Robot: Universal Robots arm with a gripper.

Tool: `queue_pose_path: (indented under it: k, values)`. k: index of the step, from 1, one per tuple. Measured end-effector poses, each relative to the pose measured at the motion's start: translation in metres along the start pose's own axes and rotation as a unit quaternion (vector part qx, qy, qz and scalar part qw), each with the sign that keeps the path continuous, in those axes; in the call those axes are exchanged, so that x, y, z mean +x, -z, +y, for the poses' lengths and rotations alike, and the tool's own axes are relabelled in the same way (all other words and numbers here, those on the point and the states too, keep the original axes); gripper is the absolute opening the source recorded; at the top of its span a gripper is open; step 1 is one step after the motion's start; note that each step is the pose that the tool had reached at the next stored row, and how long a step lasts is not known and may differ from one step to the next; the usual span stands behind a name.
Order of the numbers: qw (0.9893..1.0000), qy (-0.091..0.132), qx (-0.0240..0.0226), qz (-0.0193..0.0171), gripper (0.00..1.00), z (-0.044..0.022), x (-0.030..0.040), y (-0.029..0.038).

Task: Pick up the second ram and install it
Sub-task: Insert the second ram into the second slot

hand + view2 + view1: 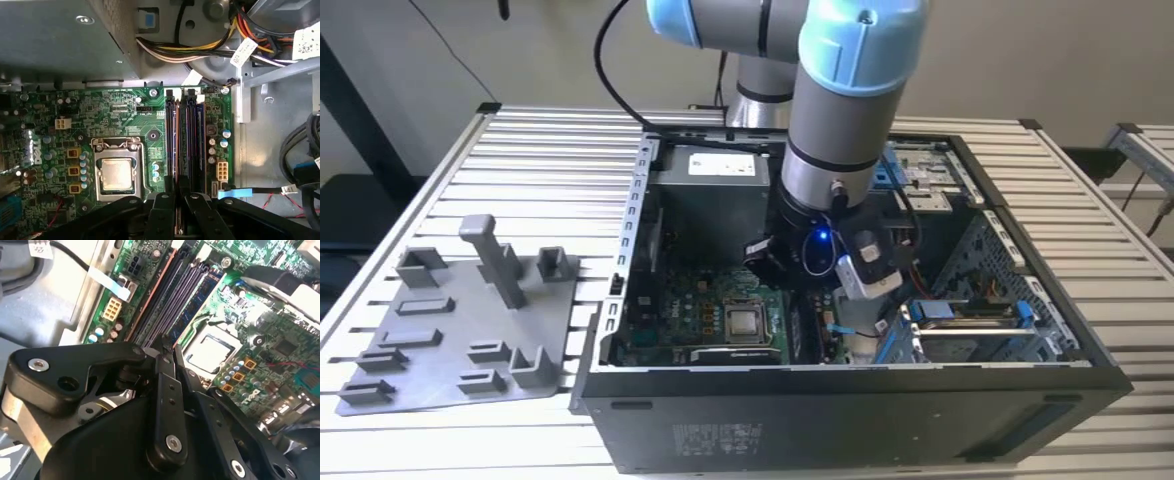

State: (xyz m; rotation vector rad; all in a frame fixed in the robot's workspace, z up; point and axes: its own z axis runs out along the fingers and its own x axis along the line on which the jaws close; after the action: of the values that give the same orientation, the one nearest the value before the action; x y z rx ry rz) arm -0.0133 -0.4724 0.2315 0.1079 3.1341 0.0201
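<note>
The second ram (197, 305), a thin blue board, stands on edge in the memory slots (185, 145) beside the processor socket (212, 352). It runs straight to my gripper (167, 346). The black fingers are drawn close together on the stick's near end, and a thin strip shows between them in the first wrist view, where my gripper (178, 212) hangs over the middle slots. In the exterior view the arm's wrist (821, 245) reaches down into the open computer case (854, 400), above the motherboard.
The power supply box (60, 40) and a bundle of coloured cables (200, 47) lie beyond the slots. A drive cage (974, 320) stands at the exterior view's right inside the case. A grey fixture plate (454, 320) lies on the slatted table at the exterior view's left.
</note>
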Motion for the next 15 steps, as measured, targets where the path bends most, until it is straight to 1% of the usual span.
queue_pose_path:
  k: [4,8,15]
  values:
    - [1.0,-0.002,0.0001,0.0,0.14,0.0,-0.0011,-0.0012]
    - [1.0,-0.002,0.0,0.0,0.14,0.0003,-0.0051,-0.0034]
    - [1.0,0.001,-0.0001,-0.0001,0.14,0.0022,-0.0049,-0.0076]
